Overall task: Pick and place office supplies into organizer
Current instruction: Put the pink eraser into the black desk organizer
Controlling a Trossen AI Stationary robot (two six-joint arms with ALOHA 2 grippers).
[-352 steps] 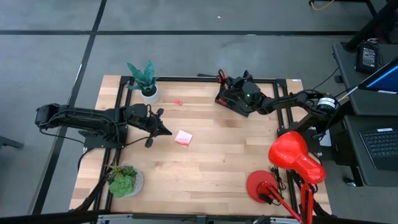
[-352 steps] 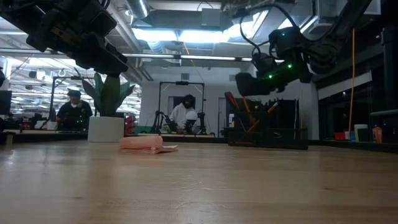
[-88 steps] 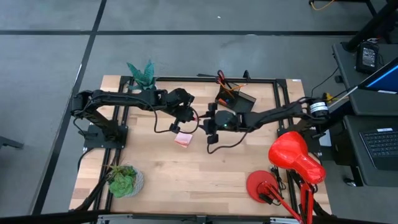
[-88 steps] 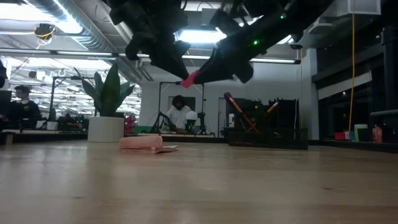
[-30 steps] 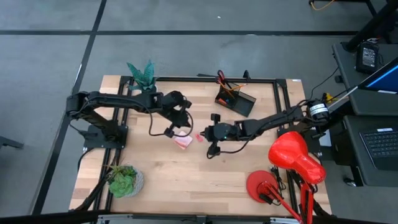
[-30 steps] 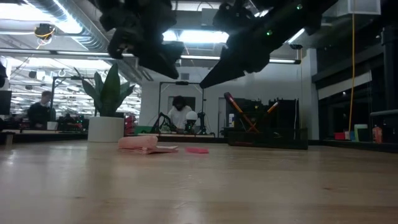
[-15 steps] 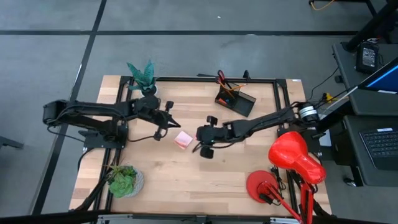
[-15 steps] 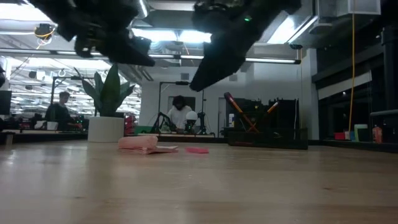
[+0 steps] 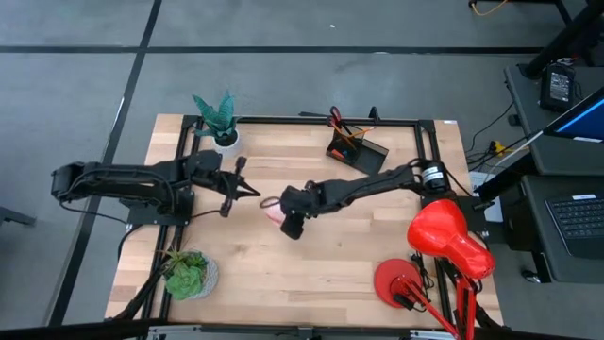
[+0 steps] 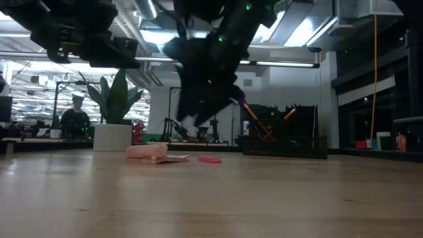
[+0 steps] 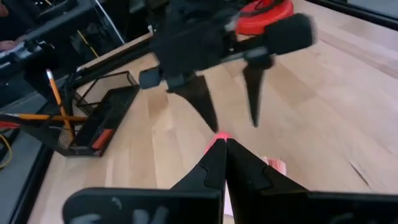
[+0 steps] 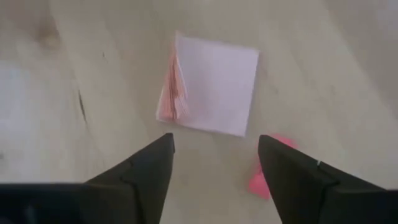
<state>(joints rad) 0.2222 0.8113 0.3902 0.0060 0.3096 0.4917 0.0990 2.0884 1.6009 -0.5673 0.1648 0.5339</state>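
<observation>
A pink sticky-note pad (image 12: 211, 84) lies flat on the table, and a small pink eraser (image 12: 270, 174) lies on the wood next to it. My right gripper (image 12: 214, 158) is open and hovers above them, fingers pointing down, touching neither. In the high view it (image 9: 280, 212) covers most of the pad (image 9: 272, 213). My left gripper (image 9: 255, 194) is shut and empty, left of the pad and above the table. The black organizer (image 9: 357, 151) stands at the far edge with pencils and red-handled scissors in it.
A potted plant in a white pot (image 9: 219, 123) stands at the far left and a second plant (image 9: 189, 274) at the near left. A red desk lamp (image 9: 439, 246) stands at the near right. People sit in the room behind (image 10: 78, 116).
My right gripper has gone toward the table's left edge and down, from above the black organizer to over the sticky-note pad, staying open. My left gripper is about where it was, left of the pad. The pad has stayed in place, but the eraser is now closer to it.
</observation>
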